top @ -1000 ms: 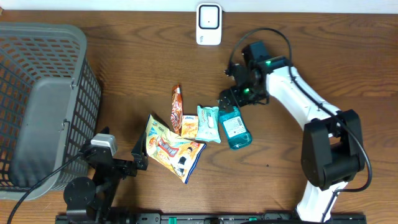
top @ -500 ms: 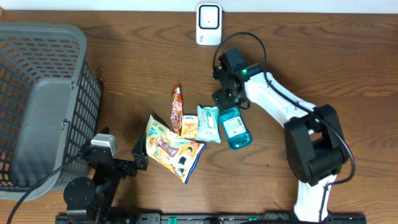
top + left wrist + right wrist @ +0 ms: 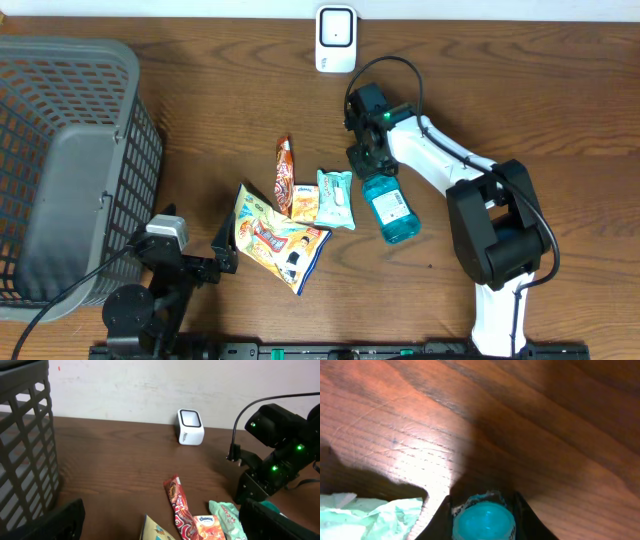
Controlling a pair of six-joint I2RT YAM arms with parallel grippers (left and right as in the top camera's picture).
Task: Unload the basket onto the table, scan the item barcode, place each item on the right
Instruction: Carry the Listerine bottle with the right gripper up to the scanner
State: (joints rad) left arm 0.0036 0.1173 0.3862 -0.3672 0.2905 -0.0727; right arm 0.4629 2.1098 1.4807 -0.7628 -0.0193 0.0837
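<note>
- Gripping the bottle point(image 3: 392, 210) by its cap point(image 3: 483, 521), my right end effector point(image 3: 371, 163) leaves the label facing up, which I judge suits scanning.
- Bottle body lies flat on the worktop point(image 3: 520, 100), just beside the tissue pack point(image 3: 336, 198).
- Left end effector point(image 3: 226, 248) stands open, holding nothing.
- Bare worktop separates bottle and scanner point(image 3: 336, 38).

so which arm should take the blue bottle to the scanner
Right: the right hand grips the blue bottle at the cap, near the scanner; the left hand sits open by the snack bag.
</note>
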